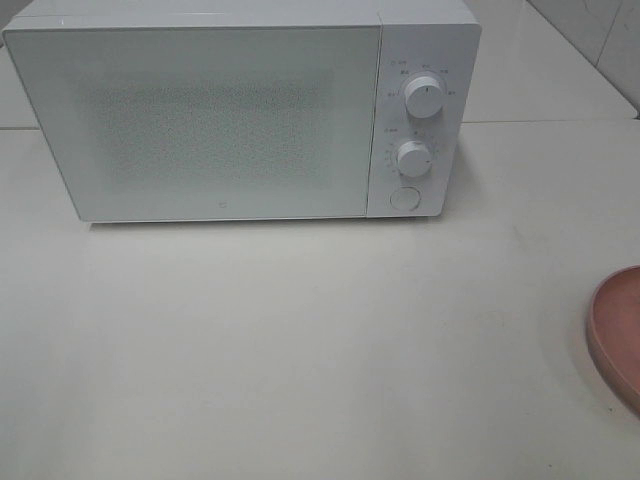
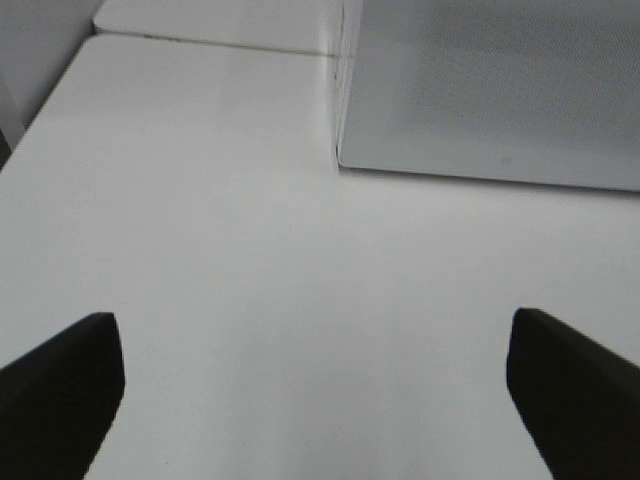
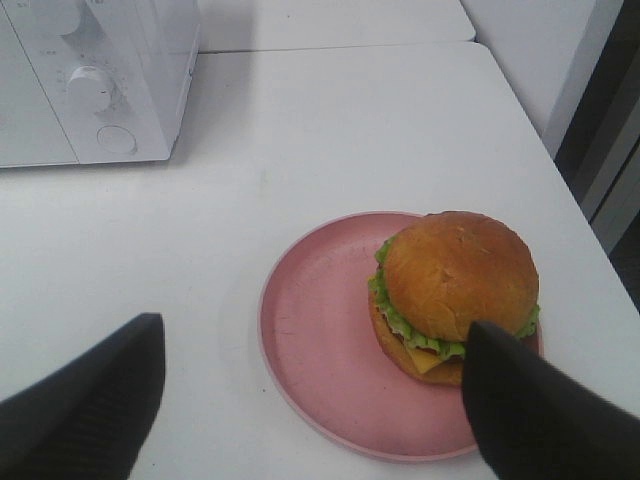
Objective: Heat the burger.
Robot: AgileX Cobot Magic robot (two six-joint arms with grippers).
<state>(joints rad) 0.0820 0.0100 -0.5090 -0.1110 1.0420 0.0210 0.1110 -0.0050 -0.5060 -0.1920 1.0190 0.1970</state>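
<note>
The burger [image 3: 455, 290], with a golden-brown bun, green lettuce and a cheese edge, sits on a round pink plate [image 3: 320, 340]. My right gripper [image 3: 315, 400] hovers just short of the plate, open, one black finger [image 3: 530, 410] overlapping the burger's near side in the right wrist view. In the high view only the plate's rim [image 1: 615, 335] shows at the right edge; the burger is out of that view. The white microwave [image 1: 230, 110] stands at the back with its door shut. My left gripper [image 2: 315, 390] is open over bare table near the microwave's front left corner [image 2: 345, 160].
The microwave's panel carries two knobs [image 1: 424, 97] [image 1: 413, 157] and a round door button [image 1: 403, 197]. The white table's right edge [image 3: 560, 190] runs close to the right of the plate, with a wall past it. A table seam [image 2: 200, 42] lies left of the microwave.
</note>
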